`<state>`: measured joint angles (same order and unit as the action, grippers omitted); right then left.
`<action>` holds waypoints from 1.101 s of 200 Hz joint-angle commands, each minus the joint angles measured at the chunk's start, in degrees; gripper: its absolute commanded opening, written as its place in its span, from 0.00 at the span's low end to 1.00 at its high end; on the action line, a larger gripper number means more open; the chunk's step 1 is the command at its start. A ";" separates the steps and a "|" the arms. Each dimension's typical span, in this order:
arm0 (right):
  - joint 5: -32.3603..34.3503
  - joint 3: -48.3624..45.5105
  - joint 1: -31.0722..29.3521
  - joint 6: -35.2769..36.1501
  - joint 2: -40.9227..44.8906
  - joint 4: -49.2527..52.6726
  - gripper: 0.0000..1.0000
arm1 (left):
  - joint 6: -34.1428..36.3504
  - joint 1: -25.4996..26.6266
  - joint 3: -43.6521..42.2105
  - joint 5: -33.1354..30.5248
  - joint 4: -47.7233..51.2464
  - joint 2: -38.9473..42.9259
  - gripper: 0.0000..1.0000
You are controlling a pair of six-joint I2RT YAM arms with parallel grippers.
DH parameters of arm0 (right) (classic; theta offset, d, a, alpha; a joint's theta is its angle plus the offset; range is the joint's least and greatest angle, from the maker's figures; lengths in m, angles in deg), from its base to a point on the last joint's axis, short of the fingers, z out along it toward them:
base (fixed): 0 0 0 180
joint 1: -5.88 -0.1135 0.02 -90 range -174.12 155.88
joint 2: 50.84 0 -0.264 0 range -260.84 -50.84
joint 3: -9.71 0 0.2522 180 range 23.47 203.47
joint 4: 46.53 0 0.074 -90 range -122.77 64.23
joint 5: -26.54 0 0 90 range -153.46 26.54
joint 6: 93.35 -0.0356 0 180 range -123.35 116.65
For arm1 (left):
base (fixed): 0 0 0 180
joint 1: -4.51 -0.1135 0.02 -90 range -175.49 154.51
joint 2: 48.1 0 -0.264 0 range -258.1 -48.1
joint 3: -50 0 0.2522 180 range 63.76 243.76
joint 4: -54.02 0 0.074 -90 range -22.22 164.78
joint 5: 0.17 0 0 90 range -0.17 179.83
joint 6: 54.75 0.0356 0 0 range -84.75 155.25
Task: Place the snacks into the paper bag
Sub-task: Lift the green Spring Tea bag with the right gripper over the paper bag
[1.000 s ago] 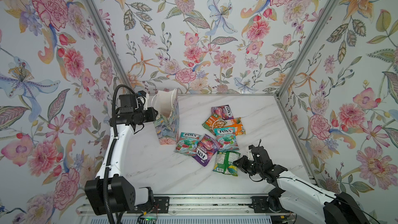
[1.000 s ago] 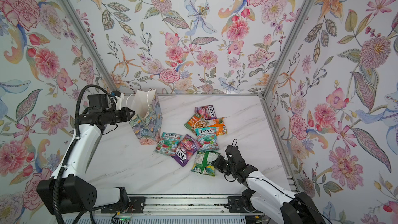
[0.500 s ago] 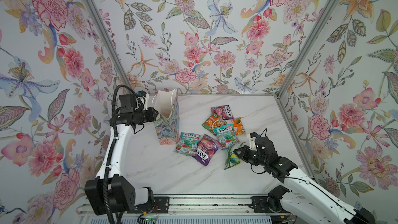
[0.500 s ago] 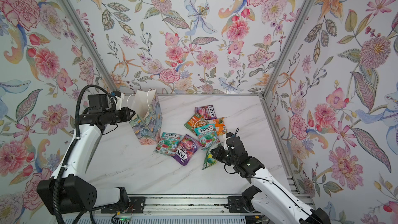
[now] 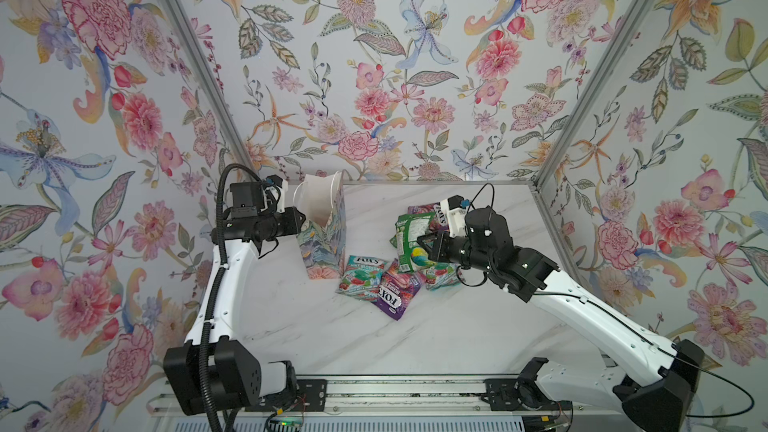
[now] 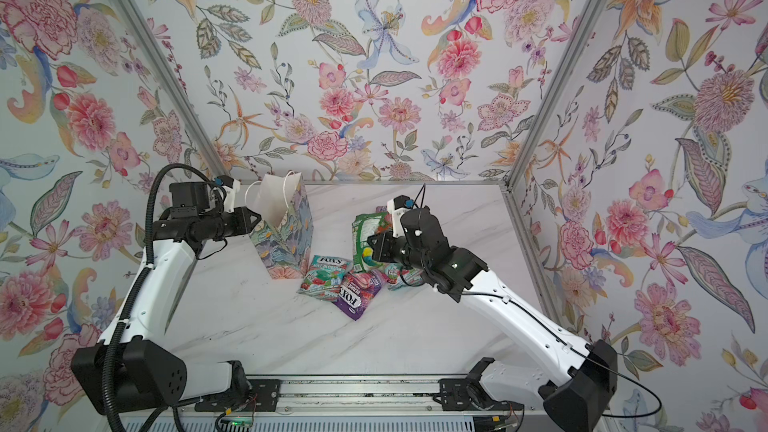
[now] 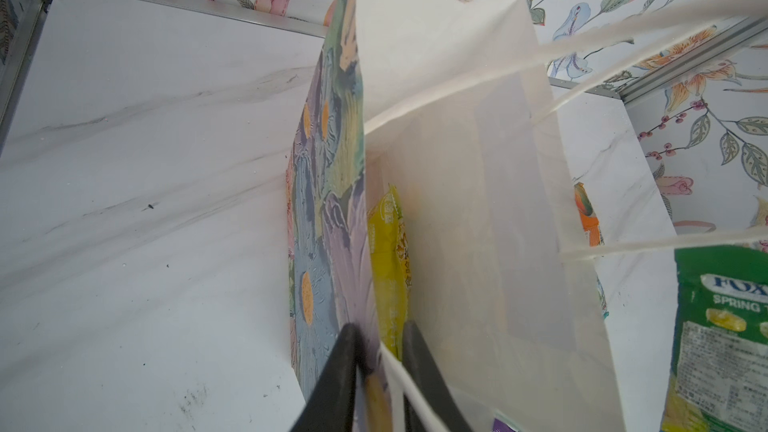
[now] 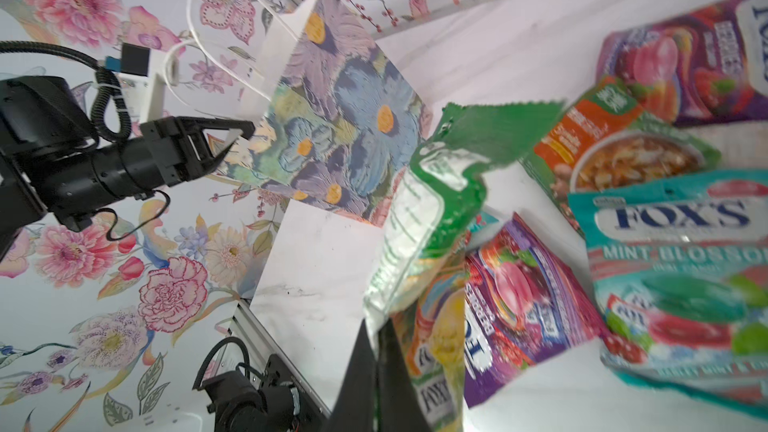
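While the right fingers (image 8: 357, 388) pinch a green packet (image 5: 409, 234) by its side edge, long axis upright, the paper bag (image 5: 324, 243) stands well apart toward the left arm (image 5: 224, 276), its rim clamped between the left fingers (image 7: 338, 384). Other snacks (image 5: 365, 278) lie below on the marble worktop (image 5: 374, 338); flowered walls (image 5: 374, 56) enclose the room.

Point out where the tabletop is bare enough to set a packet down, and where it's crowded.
Bare: the broad near strip of table between the purple packet and the front rail; also left of the paper bag, toward the wall. Crowded: right of the bag, where purple and teal packet overlap below the lifted green packet.
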<state>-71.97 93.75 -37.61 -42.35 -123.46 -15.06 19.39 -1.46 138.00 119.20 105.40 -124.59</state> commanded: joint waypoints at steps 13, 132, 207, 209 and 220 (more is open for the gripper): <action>-0.61 13.51 -0.77 6.08 -9.45 -5.60 0.00 | -0.23 0.35 2.08 -1.14 1.44 -0.33 0.21; -2.11 60.62 -4.21 12.04 -35.85 2.01 0.00 | -0.67 0.36 5.62 -5.82 1.22 -0.92 0.33; -1.43 76.11 -5.70 9.14 -47.49 0.97 0.00 | 0.20 0.53 5.17 -5.87 1.57 -1.65 0.28; -1.42 76.31 -5.68 9.01 -47.85 0.86 0.00 | 0.21 0.53 5.23 -5.96 1.62 -1.71 0.28; -1.39 77.47 -5.78 8.18 -49.63 0.59 0.00 | 0.41 0.76 5.22 -5.96 1.81 -1.89 0.27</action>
<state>-73.46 167.74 -43.22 -32.27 -169.90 -11.54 18.89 -1.46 141.87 114.43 105.78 -125.88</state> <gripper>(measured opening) 0.047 0.280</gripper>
